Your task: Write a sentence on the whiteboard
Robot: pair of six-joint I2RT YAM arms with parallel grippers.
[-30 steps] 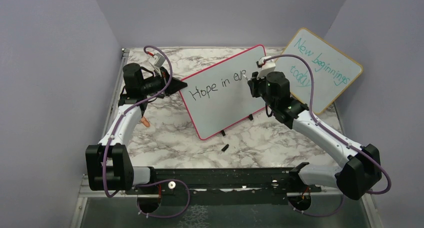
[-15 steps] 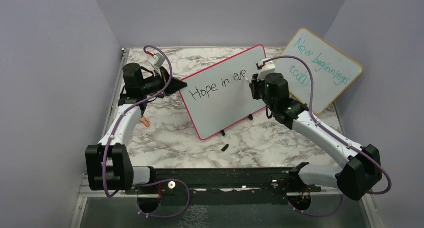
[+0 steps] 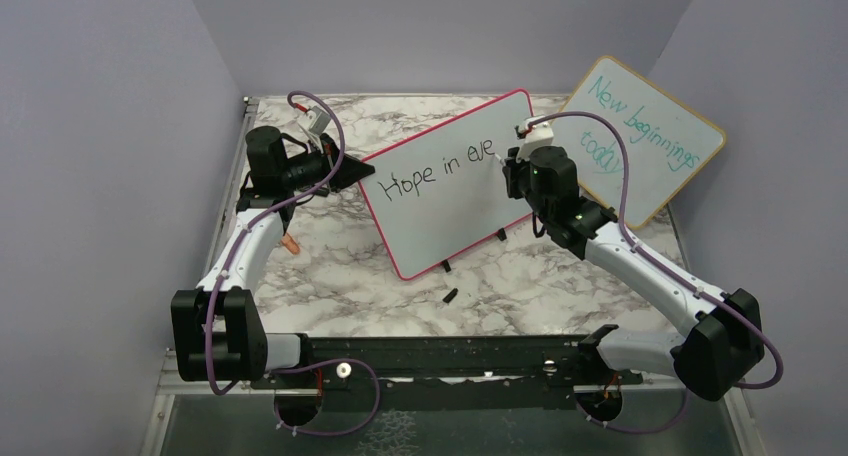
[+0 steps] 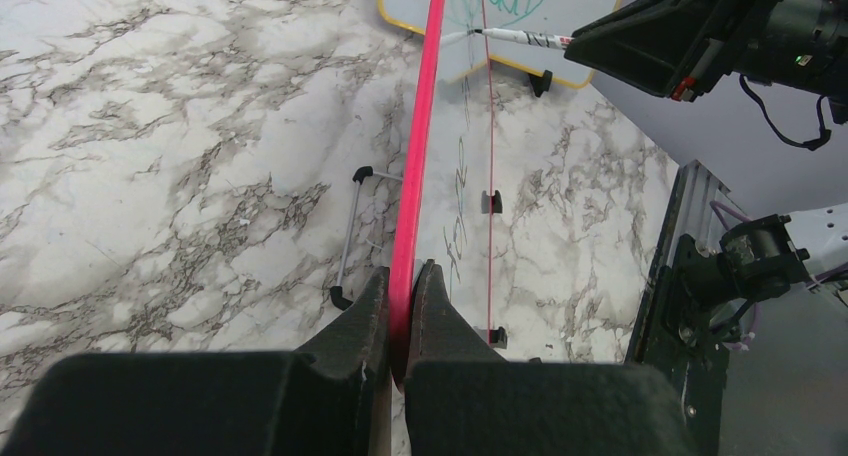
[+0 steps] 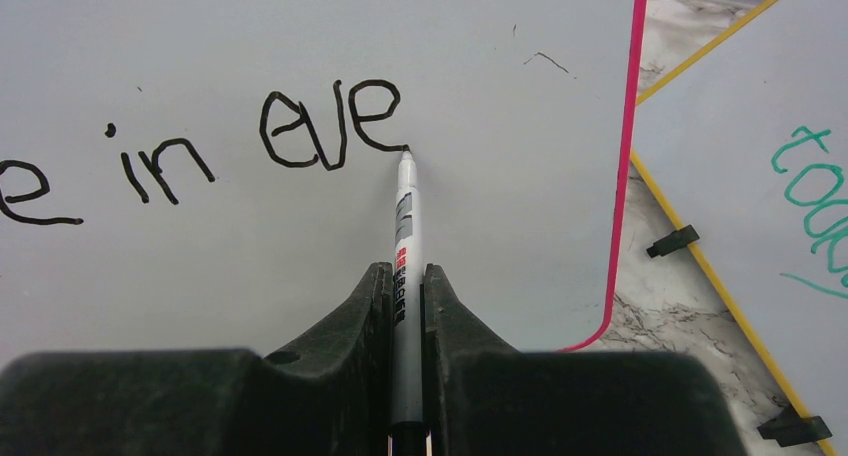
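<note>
The whiteboard [image 3: 455, 216] with a pink-red frame stands tilted mid-table. The sentence [image 3: 435, 172] reads "Hope in eve" in black; the right wrist view shows "in eve" [image 5: 300, 131]. My left gripper [image 3: 345, 173] is shut on the board's left edge, with the pink frame [image 4: 418, 176] between its jaws [image 4: 402, 281]. My right gripper [image 3: 508, 166] is shut on a white marker [image 5: 404, 246], whose tip touches the board at the tail of the last "e". The marker also shows in the left wrist view [image 4: 520, 38].
A yellow-framed board [image 3: 650, 146] with teal "New beginnings today" leans at the back right, close behind my right arm. A small black cap [image 3: 450, 296] lies in front of the whiteboard. An orange object [image 3: 291, 243] lies beside my left arm.
My right gripper moved slightly right along the board, finishing the second "e" after "ev". The left arm and board have not moved.
</note>
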